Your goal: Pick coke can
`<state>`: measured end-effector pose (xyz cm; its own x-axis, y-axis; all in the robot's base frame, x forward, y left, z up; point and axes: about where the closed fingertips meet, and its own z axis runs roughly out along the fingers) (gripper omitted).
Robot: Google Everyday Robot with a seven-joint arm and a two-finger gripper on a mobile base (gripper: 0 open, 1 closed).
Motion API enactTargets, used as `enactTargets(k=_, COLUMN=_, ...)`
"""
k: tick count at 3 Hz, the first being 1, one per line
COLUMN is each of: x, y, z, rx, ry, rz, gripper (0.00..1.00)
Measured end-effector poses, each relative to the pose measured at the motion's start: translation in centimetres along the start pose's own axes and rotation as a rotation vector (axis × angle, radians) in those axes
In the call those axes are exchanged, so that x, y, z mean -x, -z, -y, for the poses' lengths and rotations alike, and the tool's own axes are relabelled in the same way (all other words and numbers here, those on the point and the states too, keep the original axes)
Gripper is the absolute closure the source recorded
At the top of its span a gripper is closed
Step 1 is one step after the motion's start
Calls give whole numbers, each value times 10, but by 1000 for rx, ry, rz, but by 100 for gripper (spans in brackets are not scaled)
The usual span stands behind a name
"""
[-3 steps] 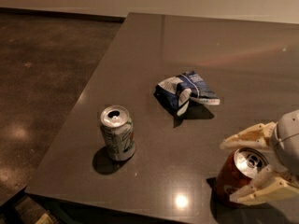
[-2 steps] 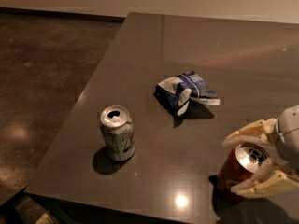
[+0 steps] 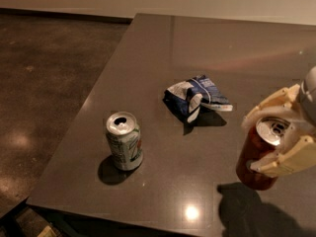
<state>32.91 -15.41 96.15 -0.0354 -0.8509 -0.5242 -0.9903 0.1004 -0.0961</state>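
**Item 1.** Cream-coloured two-finger gripper, at the right edge of the view, over the near right part of the table. Its fingers sit one on each side of the can's upper wall, against it. Judged to be clamped on the can.

**Item 2.** Red aluminium coke can with silver top, between those fingers, leaning slightly. Its base is off the table.
- Handling (judged): rigid but thin-walled, so a hard squeeze would dent it. The painted metal is smooth and likely slippery. It is light if empty, and the fill level is unknown.
- Best hold: across the round wall just below the rim, where the shoulder checks any downward slip.

**Item 3.** Crumpled blue-and-white snack bag, mid-table, apart from the coke can.

**Item 4.** Green-and-white soda can, upright, top opened, well apart to the left. Not wanted.

**Item 5.** Dark grey glossy table, bearing items 3 and 4.

**Item 6.** Brown polished floor, to the left.
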Motion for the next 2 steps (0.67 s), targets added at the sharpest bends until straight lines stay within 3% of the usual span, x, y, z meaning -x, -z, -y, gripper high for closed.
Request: enactTargets(k=2, x=29, y=57, z=20, rx=-7, ry=-43, rz=31, gripper=100)
